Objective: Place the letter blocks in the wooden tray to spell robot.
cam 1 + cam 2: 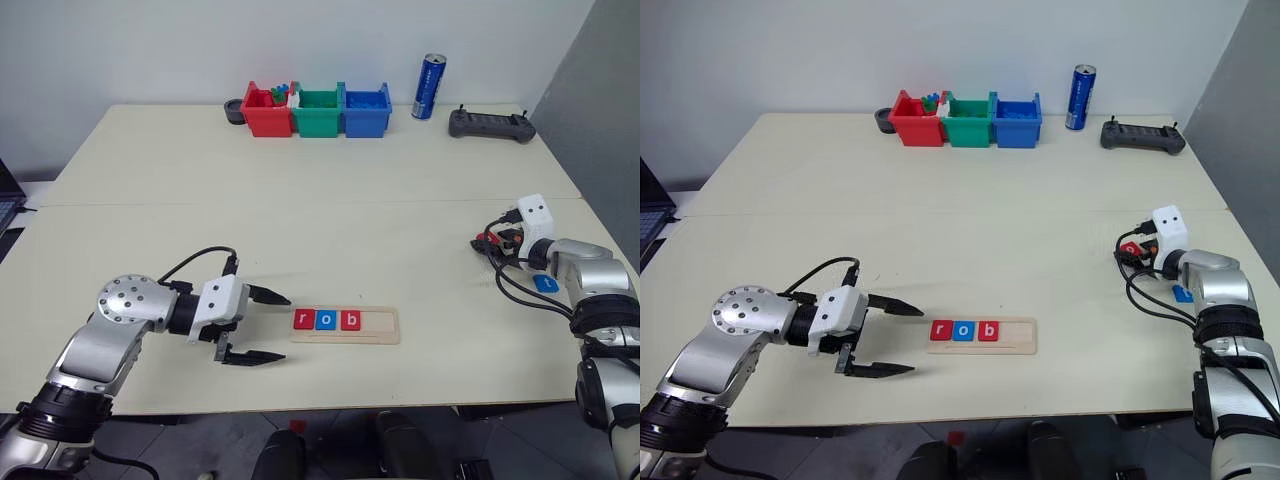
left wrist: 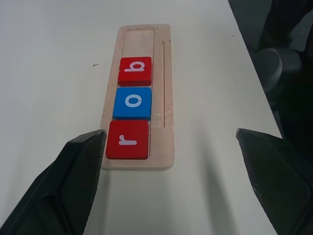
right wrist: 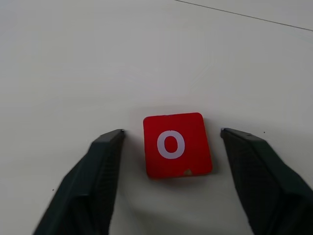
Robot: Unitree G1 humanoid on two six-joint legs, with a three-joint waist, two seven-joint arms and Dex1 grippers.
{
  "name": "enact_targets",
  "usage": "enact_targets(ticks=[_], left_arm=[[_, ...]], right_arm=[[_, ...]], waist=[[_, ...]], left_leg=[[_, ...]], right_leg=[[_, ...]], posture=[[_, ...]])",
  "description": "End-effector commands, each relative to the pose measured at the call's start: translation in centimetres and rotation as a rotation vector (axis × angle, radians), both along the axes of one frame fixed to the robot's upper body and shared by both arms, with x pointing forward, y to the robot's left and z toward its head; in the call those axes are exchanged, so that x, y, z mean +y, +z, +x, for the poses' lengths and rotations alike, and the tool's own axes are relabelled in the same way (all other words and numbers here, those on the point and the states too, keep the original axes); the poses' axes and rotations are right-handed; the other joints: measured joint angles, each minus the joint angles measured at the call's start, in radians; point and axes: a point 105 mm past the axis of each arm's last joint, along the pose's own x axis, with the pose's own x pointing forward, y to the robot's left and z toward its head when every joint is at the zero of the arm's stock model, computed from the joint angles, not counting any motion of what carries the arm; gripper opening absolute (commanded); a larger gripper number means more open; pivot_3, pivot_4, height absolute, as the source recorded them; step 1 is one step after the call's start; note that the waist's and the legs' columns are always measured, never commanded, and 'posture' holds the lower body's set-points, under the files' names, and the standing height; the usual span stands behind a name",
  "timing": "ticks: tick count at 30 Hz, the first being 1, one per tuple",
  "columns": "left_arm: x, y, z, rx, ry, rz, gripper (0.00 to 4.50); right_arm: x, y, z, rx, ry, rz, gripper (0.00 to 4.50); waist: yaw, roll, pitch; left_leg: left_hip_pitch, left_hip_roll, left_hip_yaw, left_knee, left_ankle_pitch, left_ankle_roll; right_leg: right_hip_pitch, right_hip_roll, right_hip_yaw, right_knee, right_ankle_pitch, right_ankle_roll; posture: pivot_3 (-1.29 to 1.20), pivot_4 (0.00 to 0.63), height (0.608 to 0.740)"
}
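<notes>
A: The tray?
B: The pale grooved wooden tray (image 1: pixel 345 325) sits low centre on the smooth cream table (image 1: pixel 300 200), holding glossy square letter blocks (image 1: pixel 327 320) r, o, b.
A: Grippers?
B: The left gripper (image 1: pixel 258 326) gapes empty; the right gripper (image 3: pixel 171 147) is spread around a red o block (image 3: pixel 177 145), not touching.

Even, bright indoor light from overhead falls across the pale bench (image 1: pixel 330 210), with no harsh glare. Soft shadows lie under the left pincer (image 1: pixel 262 326) and beside the red bin (image 1: pixel 266 113). In the wrist views the near black fingers (image 2: pixel 63 186) look slightly soft, while the lettered tiles (image 2: pixel 132 100) stay crisp.
</notes>
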Motion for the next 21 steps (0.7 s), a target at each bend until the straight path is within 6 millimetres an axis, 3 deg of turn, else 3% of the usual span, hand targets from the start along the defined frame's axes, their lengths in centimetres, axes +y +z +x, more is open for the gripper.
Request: enact_targets(ticks=[1,3,4,8,14,18,21], left_arm=[[0.3,0.9,0.0,-0.038,-0.006,0.002,4.50],[0.3,0.8,0.1,-0.039,-0.007,0.003,4.50],[0.3,0.8,0.1,-0.040,-0.008,0.004,4.50],[0.3,0.7,0.2,-0.045,-0.011,0.006,4.50],[0.3,0.3,-0.1,-0.038,-0.013,0.004,4.50],[0.3,0.2,0.0,-0.031,-0.026,0.006,4.50],[0.1,0.3,0.3,-0.034,-0.041,0.006,4.50]], right_arm=[[-0.3,-1.5,-0.7,0.048,-0.004,-0.029,2.26],[-0.1,-1.5,-0.9,0.036,-0.001,-0.025,1.57],[0.1,-1.4,-1.0,0.027,0.000,-0.017,1.44],[3.2,-0.1,-3.2,-0.062,0.040,0.028,1.45],[10.1,-0.2,-11.5,-0.122,-0.034,0.129,1.45],[12.2,-0.8,-14.4,-0.102,-0.114,0.167,1.45],[12.9,-1.5,-14.9,-0.085,-0.181,0.181,1.45]], waist=[[0.000,0.000,0.000],[0.000,0.000,0.000],[0.001,0.000,0.000],[0.004,0.000,0.000],[0.004,0.002,-0.001],[0.004,0.002,-0.001],[0.003,0.002,-0.001]], left_leg=[[0.000,0.000,0.000,0.000,0.000,0.000],[0.000,0.000,0.000,0.000,0.000,0.000],[0.000,0.000,0.000,0.000,0.000,0.000],[-0.001,0.000,-0.002,-0.001,0.000,0.000],[-0.002,0.001,-0.004,-0.002,0.000,0.000],[-0.001,0.000,-0.002,-0.001,0.000,-0.001],[0.000,0.001,-0.002,0.000,0.001,-0.001]], right_leg=[[0.000,0.000,0.000,0.000,0.000,0.000],[0.000,0.000,0.000,0.000,0.000,0.000],[0.000,0.000,0.000,0.000,0.000,0.000],[0.000,0.000,-0.001,0.000,0.000,0.000],[-0.002,0.001,-0.003,0.002,-0.001,-0.001],[-0.002,0.001,-0.001,0.002,-0.002,0.000],[-0.001,0.001,0.000,0.001,-0.003,0.006]], posture=[[0.00,0.150,0.740],[0.00,0.150,0.740],[0.00,0.150,0.740],[0.00,0.150,0.740],[0.00,0.150,0.740],[0.00,0.150,0.740],[0.00,0.150,0.740]])
